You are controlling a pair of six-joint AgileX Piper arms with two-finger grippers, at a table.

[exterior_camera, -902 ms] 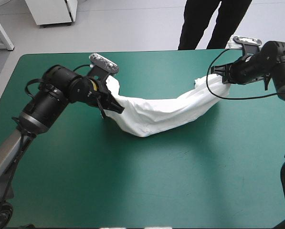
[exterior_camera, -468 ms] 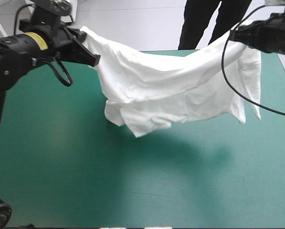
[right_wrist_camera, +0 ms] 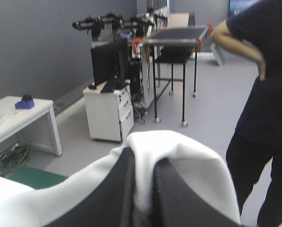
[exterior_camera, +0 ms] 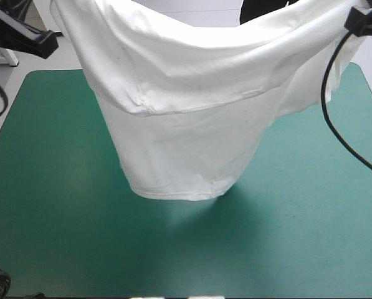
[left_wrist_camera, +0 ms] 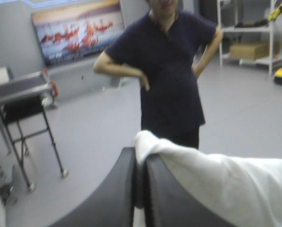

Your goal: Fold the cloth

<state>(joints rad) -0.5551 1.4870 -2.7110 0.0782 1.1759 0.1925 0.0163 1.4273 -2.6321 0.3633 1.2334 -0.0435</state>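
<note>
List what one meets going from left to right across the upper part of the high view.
left claw → T-shirt, hanging white and wide between both → right claw

T-shirt (exterior_camera: 186, 124) slung between left pincer (left_wrist_camera: 140, 158) and right pincer (right_wrist_camera: 141, 163), hanging above table (exterior_camera: 61, 249) centre.

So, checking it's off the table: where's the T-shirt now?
In the high view the T-shirt hangs raised between the left pincer and the right pincer, its hem low over the middle of the teal-green cover.
</note>
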